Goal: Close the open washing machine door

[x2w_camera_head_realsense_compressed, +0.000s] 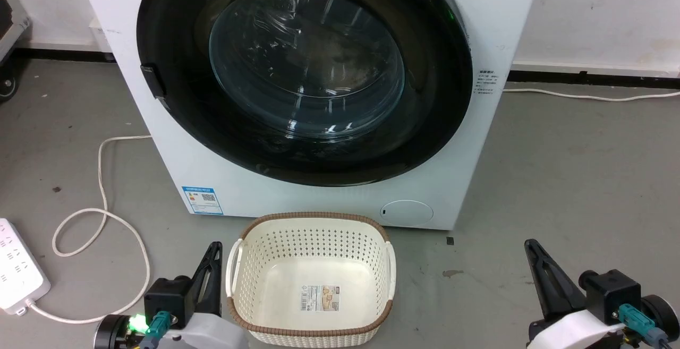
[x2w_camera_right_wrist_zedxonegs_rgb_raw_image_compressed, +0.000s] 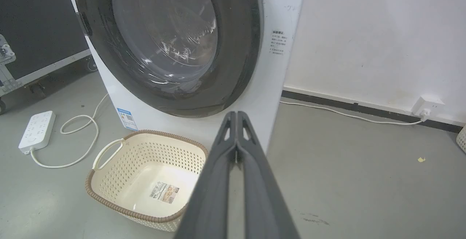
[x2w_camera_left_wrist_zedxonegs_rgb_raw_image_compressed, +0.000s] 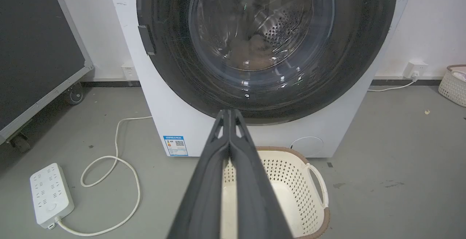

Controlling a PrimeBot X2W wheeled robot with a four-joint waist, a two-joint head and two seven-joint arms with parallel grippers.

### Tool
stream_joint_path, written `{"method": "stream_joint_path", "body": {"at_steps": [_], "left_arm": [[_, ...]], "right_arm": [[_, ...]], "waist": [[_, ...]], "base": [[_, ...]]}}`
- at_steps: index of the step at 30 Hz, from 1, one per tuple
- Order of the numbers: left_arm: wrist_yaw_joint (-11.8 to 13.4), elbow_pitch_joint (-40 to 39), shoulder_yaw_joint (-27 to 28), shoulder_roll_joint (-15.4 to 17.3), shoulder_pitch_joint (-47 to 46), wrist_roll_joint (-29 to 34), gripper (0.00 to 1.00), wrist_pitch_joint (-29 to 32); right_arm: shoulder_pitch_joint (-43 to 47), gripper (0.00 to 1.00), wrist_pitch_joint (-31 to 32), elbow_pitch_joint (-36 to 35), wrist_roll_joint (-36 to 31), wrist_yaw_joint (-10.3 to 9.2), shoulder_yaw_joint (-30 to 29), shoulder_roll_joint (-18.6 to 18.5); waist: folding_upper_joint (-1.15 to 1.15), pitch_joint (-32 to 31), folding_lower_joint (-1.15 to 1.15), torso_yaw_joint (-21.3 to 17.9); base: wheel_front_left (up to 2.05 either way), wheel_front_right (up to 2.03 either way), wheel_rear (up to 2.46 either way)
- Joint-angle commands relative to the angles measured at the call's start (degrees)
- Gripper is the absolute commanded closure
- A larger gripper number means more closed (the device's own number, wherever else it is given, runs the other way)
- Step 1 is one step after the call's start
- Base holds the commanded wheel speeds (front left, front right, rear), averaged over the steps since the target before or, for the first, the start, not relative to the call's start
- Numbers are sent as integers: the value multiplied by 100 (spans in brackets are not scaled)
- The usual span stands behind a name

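- The washing machine door lies flat against the washing machine front, so the job looks done.
- Left gripper and right gripper sit in front of the washing machine, jaws squeezed together, holding nothing.

I see a grey floor and a white wall beyond my right gripper — a white power strip and its looped cord lie left of my left gripper.

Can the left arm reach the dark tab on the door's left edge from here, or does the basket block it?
Probably yes. The left tool sits left of the basket, shut, and nothing stands between it and the tab on the washing machine door.
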Motion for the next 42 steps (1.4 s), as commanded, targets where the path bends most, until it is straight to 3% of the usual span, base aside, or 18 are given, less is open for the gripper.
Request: {"method": "stream_joint_path", "body": {"at_steps": [1, 42], "left_arm": [[52, -80, 37, -6, -89, 76, 100, 91], [168, -264, 143, -11, -141, 210, 100, 406]], "right_arm": [[-108, 100, 98, -69, -48, -3, 36, 24], [-199, 100, 402, -166, -85, -4, 131, 31]], "waist": [[0, 7, 0, -7], [0, 33, 0, -34]], "base": [[0, 0, 0], [0, 0, 0]]}}
